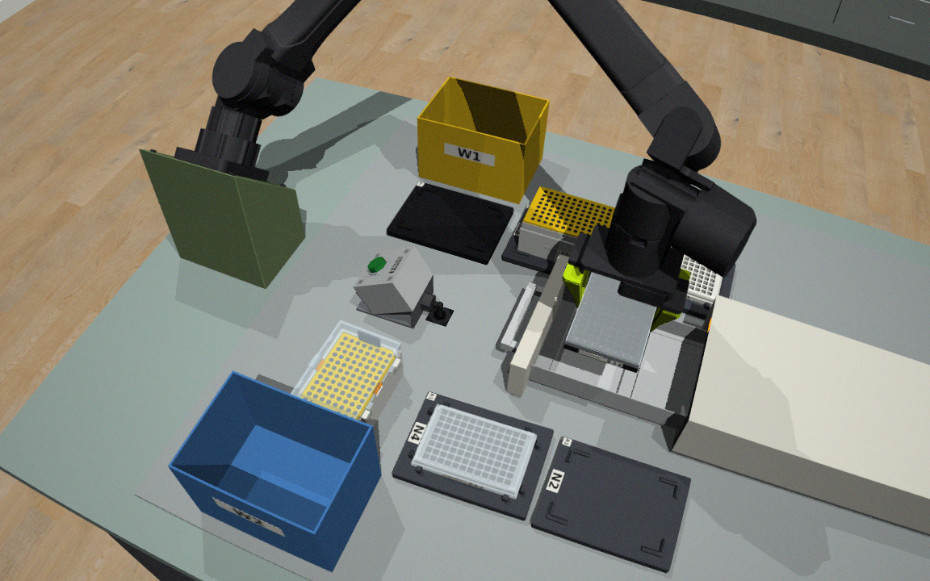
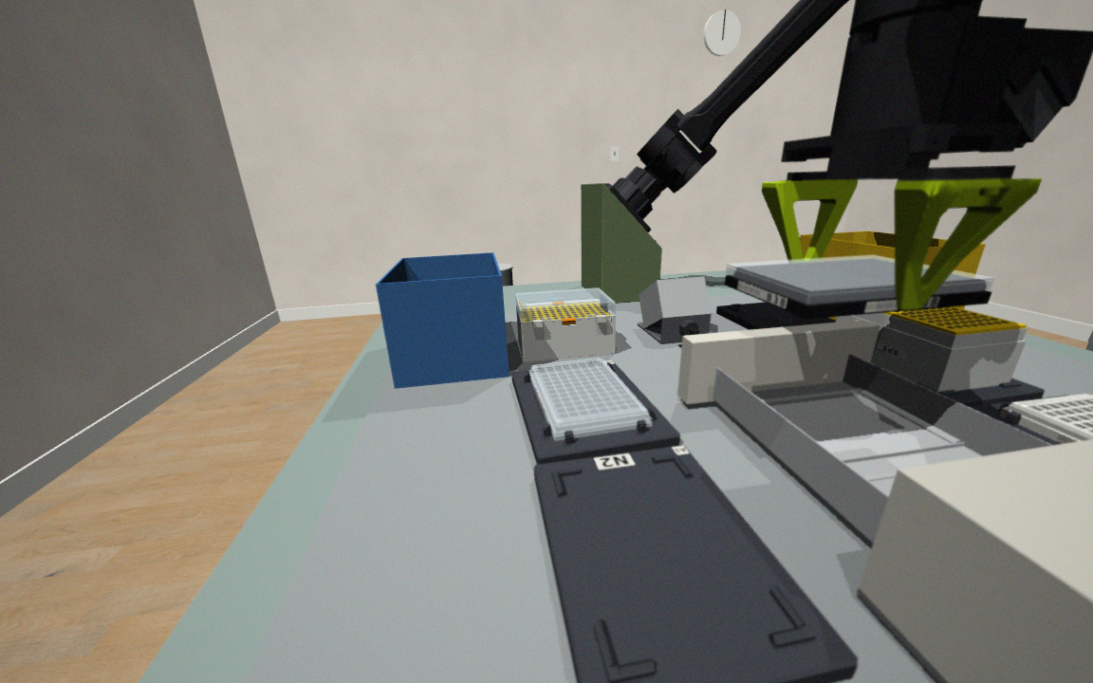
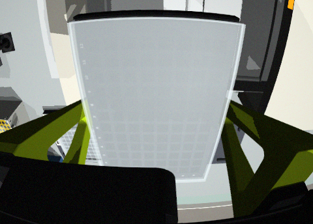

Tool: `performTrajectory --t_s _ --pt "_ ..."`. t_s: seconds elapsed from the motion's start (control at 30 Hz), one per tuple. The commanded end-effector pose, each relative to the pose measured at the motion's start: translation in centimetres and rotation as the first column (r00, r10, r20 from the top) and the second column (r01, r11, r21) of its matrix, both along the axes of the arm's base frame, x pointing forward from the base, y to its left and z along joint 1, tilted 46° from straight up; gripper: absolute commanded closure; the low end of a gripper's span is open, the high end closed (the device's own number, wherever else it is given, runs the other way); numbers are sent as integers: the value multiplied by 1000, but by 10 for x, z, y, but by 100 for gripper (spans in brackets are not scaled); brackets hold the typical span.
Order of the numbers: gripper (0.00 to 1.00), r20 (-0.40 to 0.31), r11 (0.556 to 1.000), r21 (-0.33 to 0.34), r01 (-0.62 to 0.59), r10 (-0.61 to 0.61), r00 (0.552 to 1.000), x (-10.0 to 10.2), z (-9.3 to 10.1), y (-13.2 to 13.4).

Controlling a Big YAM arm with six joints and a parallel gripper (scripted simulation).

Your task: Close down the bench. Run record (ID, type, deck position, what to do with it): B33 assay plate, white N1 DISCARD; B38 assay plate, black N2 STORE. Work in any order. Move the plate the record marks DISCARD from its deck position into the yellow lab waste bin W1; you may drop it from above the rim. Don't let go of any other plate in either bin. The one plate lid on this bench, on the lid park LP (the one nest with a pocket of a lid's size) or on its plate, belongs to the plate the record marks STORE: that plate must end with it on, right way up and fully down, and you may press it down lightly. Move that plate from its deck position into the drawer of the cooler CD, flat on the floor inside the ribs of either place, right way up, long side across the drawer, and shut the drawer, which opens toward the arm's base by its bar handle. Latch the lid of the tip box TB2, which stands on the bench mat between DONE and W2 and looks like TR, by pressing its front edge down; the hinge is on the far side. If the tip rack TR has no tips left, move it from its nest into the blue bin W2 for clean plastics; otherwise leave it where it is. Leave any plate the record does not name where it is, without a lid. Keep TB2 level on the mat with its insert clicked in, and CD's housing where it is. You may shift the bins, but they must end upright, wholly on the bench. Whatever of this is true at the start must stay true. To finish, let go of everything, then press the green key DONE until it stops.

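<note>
My pincer [image 2: 898, 285] is clamped across the lidded black plate [image 1: 609, 321], holding it level above the open drawer [image 1: 584, 386], long side seemingly across the drawer, floor straight below.

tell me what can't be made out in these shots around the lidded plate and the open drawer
- Drawer floor under the held black plate: top view, covered by the plate's lid and the gripper.
- White plate at N1: top view, mostly behind the wrist; exterior view, cut off by the right edge.
- Blue bin label: top view, too foreshortened to read.
- Plate's side label: exterior view, too small to read.
</note>
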State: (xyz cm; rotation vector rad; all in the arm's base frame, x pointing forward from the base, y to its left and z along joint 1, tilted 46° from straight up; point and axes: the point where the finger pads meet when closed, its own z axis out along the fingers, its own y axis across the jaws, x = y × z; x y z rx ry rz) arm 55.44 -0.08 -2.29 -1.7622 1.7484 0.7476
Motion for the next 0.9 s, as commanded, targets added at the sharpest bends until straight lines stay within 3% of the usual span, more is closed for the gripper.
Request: performTrajectory --t_s 0.0,0.1,0.17,0.3,0.4,0.87 --pt "100 32 998 -5 57 -57 998 4 23 -23" --pt "100 34 998 -6 57 -56 998 1 28 -18" --pt "100 35 1000 -4 14 -14 999 -1 32 9" --pt "100 35 1000 -4 14 -14 999 -5 38 16" --pt "100 29 998 -4 56 -56 998 -8 42 -3" --pt "100 36 1000 -5 27 -27 999 -2 40 8"
